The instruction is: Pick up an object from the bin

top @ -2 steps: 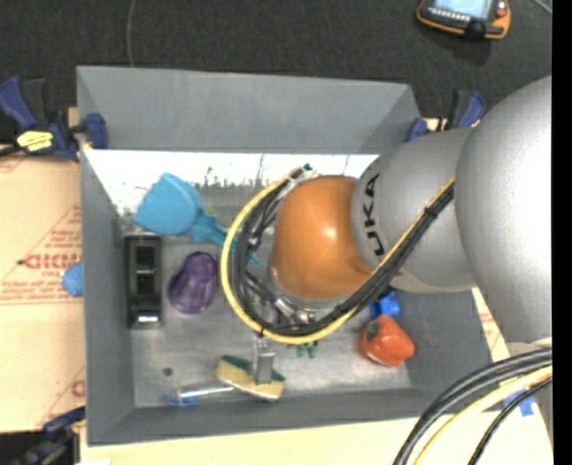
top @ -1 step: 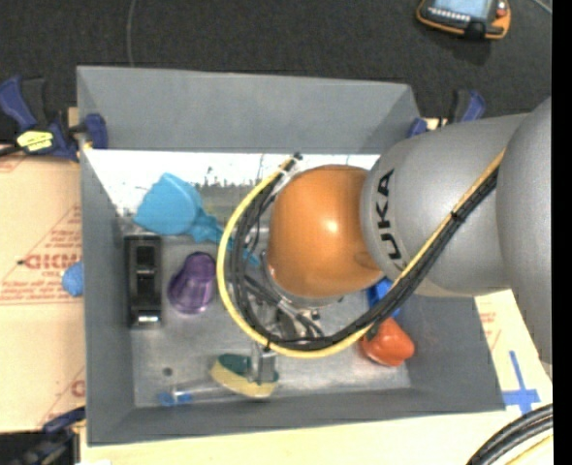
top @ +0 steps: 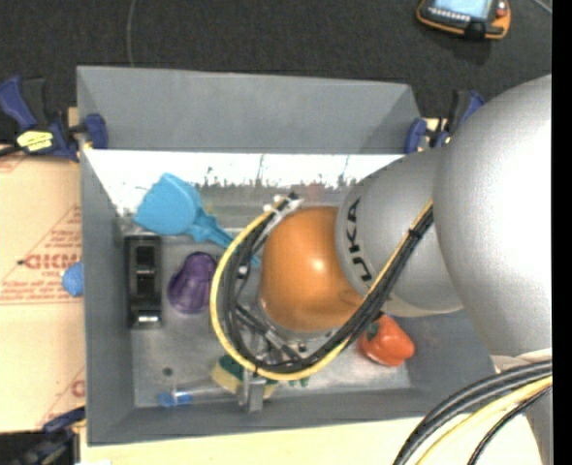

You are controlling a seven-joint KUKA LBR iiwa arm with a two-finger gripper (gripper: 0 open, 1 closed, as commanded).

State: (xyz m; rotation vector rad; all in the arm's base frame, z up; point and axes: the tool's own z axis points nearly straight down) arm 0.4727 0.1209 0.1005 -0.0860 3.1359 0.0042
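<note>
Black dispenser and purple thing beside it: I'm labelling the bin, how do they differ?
The black dispenser is boxy and long; the purple thing is rounded and shorter. The black dispenser lies by the bin's wall; the purple thing lies nearer the arm. Both rest on the bin floor.

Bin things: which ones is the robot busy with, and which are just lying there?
In the job: gripper, bin, green-and-yellow thing beside the gripper.
Just lying about: blue brush, black tape dispenser, purple thing, orange thing.
</note>
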